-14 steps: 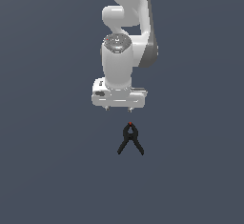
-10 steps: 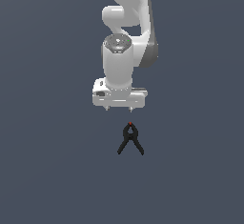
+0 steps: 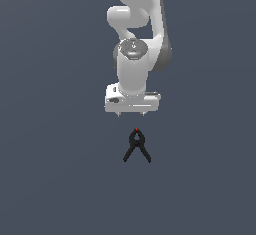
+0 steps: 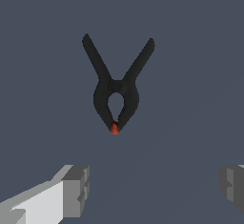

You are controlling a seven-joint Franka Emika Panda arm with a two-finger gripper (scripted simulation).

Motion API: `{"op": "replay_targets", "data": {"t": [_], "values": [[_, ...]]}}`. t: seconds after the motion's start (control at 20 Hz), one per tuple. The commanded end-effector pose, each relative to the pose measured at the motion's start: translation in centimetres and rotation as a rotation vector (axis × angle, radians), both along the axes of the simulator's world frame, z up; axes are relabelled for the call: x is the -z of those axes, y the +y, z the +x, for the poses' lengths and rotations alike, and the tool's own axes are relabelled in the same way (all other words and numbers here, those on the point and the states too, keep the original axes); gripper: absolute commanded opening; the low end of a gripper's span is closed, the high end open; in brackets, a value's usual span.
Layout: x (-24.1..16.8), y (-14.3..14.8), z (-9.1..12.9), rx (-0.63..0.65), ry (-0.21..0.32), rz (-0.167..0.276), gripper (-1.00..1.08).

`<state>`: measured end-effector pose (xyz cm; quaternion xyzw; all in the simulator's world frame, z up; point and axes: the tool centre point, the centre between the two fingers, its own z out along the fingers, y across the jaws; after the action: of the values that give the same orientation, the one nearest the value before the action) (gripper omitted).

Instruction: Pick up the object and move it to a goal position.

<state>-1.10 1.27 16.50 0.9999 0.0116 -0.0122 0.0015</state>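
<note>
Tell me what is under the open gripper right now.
Only bare grey floor shows between the gripper fingers; the black clamp lies apart from it. Nothing there is covered.

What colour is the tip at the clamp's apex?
Red, on the otherwise black clamp; the tip shows best in the wrist view.

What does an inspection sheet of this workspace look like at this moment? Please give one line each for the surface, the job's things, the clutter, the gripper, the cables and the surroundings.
Surface: plain dark grey floor, flat, no marks seen.
Job's things: black clamp lies flat, legs splayed, red tip pointing toward the gripper; no goal marker seen.
Clutter: nothing seen.
Gripper: gripper is open and empty, fingers wide apart, not touching the clamp, which lies ahead of them.
Cables: nothing seen.
Surroundings: only the white arm; nothing else seen.
</note>
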Motion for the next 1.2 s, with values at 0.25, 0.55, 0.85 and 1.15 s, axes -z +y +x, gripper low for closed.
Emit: {"op": "replay_targets", "data": {"t": [0.25,0.55,0.85,1.15], "values": [[0.9,0.3,0.9,0.006,-0.002,0.0,1.0],[3.0,0.9,2.7,0.02,-0.008,0.0,1.0],[6.2,2.0,5.1,0.039,-0.017,0.001,1.0],[8.6,2.7,6.5,0.052,-0.022,0.002,1.0]]}}
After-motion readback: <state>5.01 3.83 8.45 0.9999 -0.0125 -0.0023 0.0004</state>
